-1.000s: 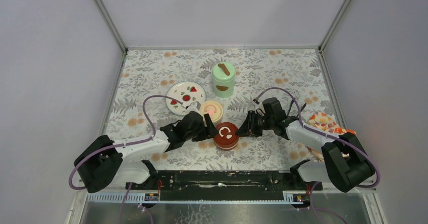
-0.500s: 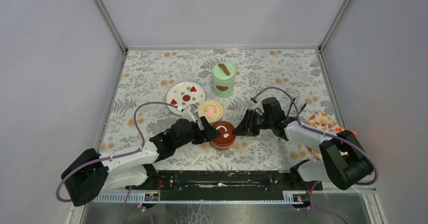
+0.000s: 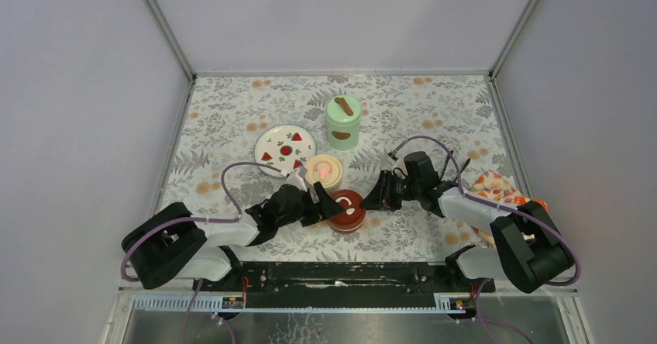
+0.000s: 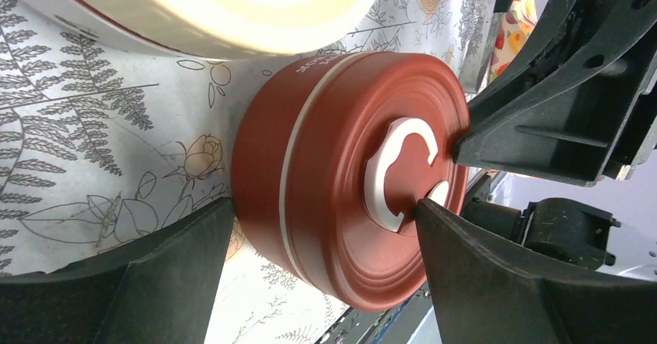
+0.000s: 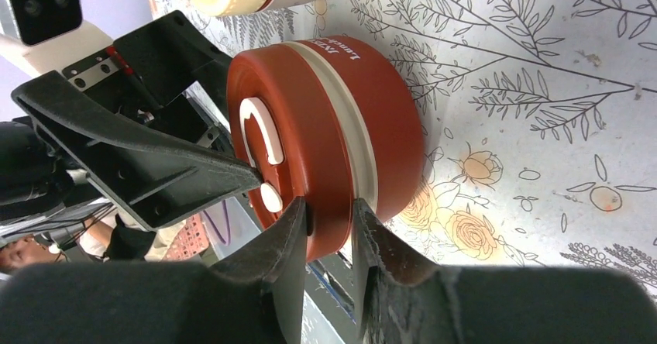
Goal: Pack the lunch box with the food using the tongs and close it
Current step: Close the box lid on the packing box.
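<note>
Lunch box pieces all sit lidded, so I cannot see inside any of them. Nearest the arm bases in the overhead view is the dark-red bowl [image 3: 346, 211], just below frame centre on the floral table cover [image 3: 232, 119].

My left gripper [image 4: 324, 208] is spread wide; its wrist view shows one finger low at the left by the bowl's base and the other at the lower right, its tip by the white C-shaped clip [image 4: 397, 170] on the lid; the bowl lies between them, and I cannot tell whether either tip touches.

My right gripper [image 5: 329, 232] is drawn nearly together and pinches the bowl's rim; only its own wrist view shows this, with the red edge caught between the two fingers at the bottom of the frame; from overhead I merely see its tip meeting the bowl's right side. That wrist view also shows pale lettering on the bowl's side, hidden from above.

Just beyond, up and left, sits the cream-lidded bowl [image 3: 324, 171], close beside the red one; the left wrist view catches only its edge along the top. Farther up-left lies the white plate [image 3: 277, 139] with red fruit prints; farthest, above centre, stands the mint-green jar [image 3: 343, 127], upright, its brown-knobbed lid on. A patterned cloth [image 3: 496, 185] lies at the right.
</note>
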You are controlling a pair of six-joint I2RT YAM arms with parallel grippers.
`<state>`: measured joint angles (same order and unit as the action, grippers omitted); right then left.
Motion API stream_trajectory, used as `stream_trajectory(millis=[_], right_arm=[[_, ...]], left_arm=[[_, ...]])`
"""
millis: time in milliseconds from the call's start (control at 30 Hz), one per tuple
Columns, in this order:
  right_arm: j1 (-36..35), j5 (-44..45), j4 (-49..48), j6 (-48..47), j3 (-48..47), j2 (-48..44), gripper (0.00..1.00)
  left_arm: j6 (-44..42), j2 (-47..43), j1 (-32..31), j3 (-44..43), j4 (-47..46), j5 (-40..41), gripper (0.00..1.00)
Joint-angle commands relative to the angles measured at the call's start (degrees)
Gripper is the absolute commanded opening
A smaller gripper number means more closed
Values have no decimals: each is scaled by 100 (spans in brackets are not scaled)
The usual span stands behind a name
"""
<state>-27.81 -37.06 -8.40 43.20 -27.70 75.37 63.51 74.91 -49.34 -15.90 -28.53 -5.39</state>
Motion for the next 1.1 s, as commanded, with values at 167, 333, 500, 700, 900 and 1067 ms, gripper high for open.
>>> stream_trajectory(millis=[167, 333, 500, 700, 900, 1067], right_arm=[[-88, -382, -410, 128, -225, -483, 5], [-192, -368, 70, -339, -568, -596, 9], [-259, -402, 63, -391, -607, -559, 13], [-260, -434, -33, -380, -551, -609, 19], [-251, -401, -225, -297, -409, -560, 29], [-181, -602, -766, 64, -188, -544, 28]], left_arm=[[95, 110, -69, -176, -157, -53, 88], [-237, 186, -106, -707, 919, 295, 69], [-477, 186, -154, -1133, 1756, 753, 59], [-379, -132, -67, -907, 1885, 739, 32], [-163, -248, 96, -607, 1544, 348, 20], [10, -165, 257, -392, 1093, -27, 15]])
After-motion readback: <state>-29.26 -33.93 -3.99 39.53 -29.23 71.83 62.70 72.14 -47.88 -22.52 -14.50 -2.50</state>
